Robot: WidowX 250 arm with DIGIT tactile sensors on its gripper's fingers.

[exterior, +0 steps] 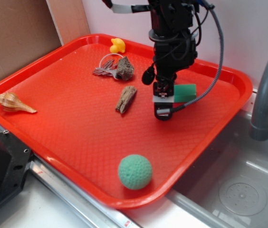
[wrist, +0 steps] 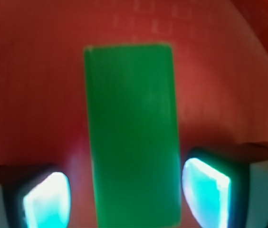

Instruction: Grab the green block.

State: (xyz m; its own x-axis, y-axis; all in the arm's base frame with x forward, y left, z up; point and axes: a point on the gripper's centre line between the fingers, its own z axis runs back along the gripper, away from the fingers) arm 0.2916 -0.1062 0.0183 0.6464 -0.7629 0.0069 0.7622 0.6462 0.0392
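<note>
Green fills the middle of the wrist view: the green block (wrist: 133,135) lies flat on the red tray (wrist: 34,95), its long axis running away from the camera, with one glowing fingertip pad (wrist: 46,199) at its left and the other at its right. The gripper (wrist: 124,194) is spread wide; the right pad sits just beside the block's edge, while the left pad stands clearly off it, so nothing is clamped.

From the exterior view the gripper (exterior: 164,107) hangs low over the right half of the tray (exterior: 53,128), and the block (exterior: 185,92) sticks out to its right. Whether the fingertips already touch the tray surface is hard to judge from this angle.

The main risk is the uneven gap. If the jaws close from here, the right pad probably meets the block first and shoves it sideways or twists it before the left one arrives. A flat, sharp-edged brick on a textured tray may also slip out if the pads catch only its top edge, so too little descent could cost the grasp. The green ball (exterior: 135,172), driftwood (exterior: 125,99) and shell (exterior: 14,102) lie well apart and pose no hazard.
</note>
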